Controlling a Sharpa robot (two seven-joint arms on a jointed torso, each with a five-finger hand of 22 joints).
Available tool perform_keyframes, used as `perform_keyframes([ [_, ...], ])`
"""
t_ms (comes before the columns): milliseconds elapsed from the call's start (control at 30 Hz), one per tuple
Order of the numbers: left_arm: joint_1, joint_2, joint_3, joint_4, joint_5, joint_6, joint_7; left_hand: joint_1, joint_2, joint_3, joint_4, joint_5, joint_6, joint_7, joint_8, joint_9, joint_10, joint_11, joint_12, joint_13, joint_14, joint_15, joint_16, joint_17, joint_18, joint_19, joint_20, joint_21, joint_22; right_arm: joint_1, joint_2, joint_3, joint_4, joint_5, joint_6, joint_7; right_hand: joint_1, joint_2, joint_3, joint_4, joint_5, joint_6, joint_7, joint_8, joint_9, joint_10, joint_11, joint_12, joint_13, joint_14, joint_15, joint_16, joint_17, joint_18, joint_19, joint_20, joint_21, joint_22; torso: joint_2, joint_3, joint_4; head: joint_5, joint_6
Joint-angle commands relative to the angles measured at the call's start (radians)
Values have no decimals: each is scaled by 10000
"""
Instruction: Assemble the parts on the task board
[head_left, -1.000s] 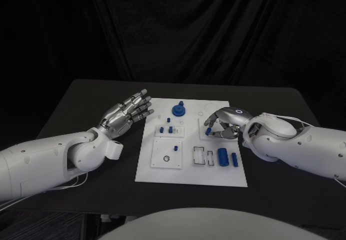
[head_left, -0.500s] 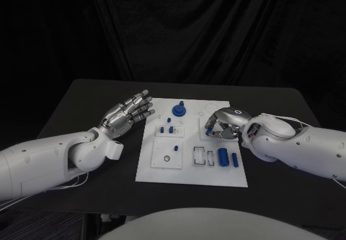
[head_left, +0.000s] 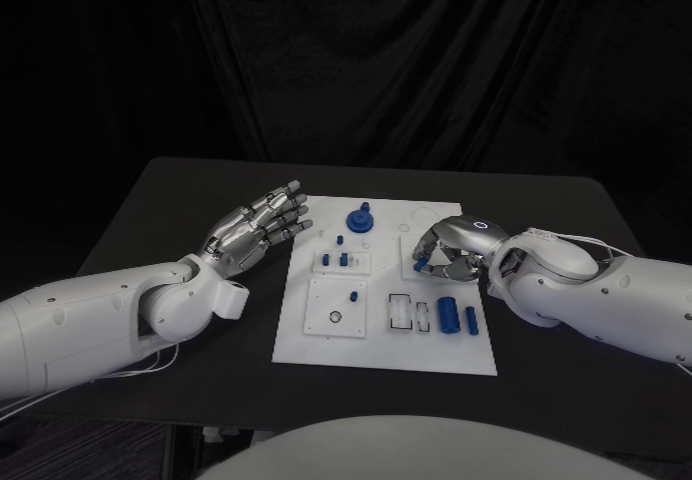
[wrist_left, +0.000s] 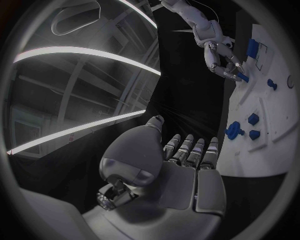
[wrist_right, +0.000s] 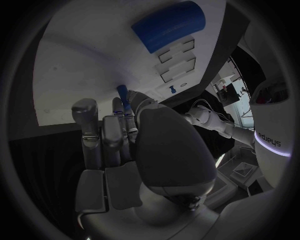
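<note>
A small blue peg (head_left: 420, 266) seems to be pinched by the right hand (head_left: 450, 250) over the white board (head_left: 387, 345). The left hand (head_left: 257, 228) is kept open and empty beside it. The peg could be dropped if tilted.

The head camera looks down from six o'clock at the white rectangular task board (head_left: 385, 355), which both close wrist cameras share.

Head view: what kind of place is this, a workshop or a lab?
Probably a robotics test lab: a black table before dark curtains, a white task board with small blue parts, and ceiling strip lights in the left wrist view.
</note>
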Motion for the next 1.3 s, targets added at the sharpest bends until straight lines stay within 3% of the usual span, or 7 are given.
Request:
perform_keyframes([
  [33,-22,17,10,13,21,155,753,22,66,46,5,54,79,32,69,10,1,54,60,17,-8,90,66,16,-206,63,-13,63,14,110,-93,22,186,-126,-198,-56,6,44,50,-19,-17,188,-38,141,167,165,-43,-86,8,2,-97,-55,12,-202,1,-100,72,958,-2,1,8,23,-2],
  [267,-24,30,10,2,21,156,695,27,62,56,0,64,140,75,86,18,7,58,81,18,6,101,94,20,-221,93,-13,75,25,536,-305,32,580,-121,-119,-250,-179,104,-4,-23,-221,483,-187,383,587,540,-168,-285,15,24,-188,-117,-40,-208,24,-187,100,954,-1,-7,6,53,-2],
  [467,-30,70,9,-39,21,163,655,42,59,72,-16,88,179,118,100,23,16,67,105,21,16,113,109,22,-236,114,-13,83,26,989,-578,33,1261,-200,37,-469,-208,126,-19,-39,-299,537,-226,451,740,653,-202,-365,17,32,-216,-139,-51,-210,31,-212,101,954,-5,-15,17,71,-2],
  [667,-55,99,9,-68,21,164,655,50,59,81,-25,97,195,134,105,24,21,72,119,22,22,119,120,23,-242,119,-13,85,24,1160,-677,29,2013,-468,214,-549,-217,136,-29,-57,-397,549,-242,482,842,713,-217,-428,17,41,-230,-150,-54,-211,33,-227,89,951,-13,-27,17,155,-2],
  [933,-83,100,9,-77,21,152,666,57,60,90,-33,103,216,150,111,27,20,73,117,22,23,123,121,23,-249,125,-14,86,22,1159,-74,-6,2594,-1406,603,-368,-258,166,-45,-73,-498,519,-265,499,1034,806,-238,-582,12,342,-261,162,465,-323,335,-263,755,1110,0,-21,6,250,-2],
  [1000,-87,99,9,-75,21,148,663,57,60,90,-33,103,216,150,111,27,20,73,117,22,23,123,121,23,-249,125,-14,86,22,1114,177,-12,2566,-1699,629,-274,-289,182,-45,-93,-505,468,-276,483,1170,851,-248,-717,7,816,-283,763,1440,-517,812,-291,1901,1379,4,-18,4,255,-2],
  [1300,-94,71,9,-52,22,124,638,59,59,93,-37,104,227,156,114,28,23,72,130,23,28,124,135,25,-251,134,-14,90,29,733,1327,-18,1903,-2173,433,187,-276,209,-34,-137,-579,554,-307,527,1317,994,-285,-797,23,892,-310,857,1593,-545,908,-314,2122,1417,5,1,-1,447,-2],
])
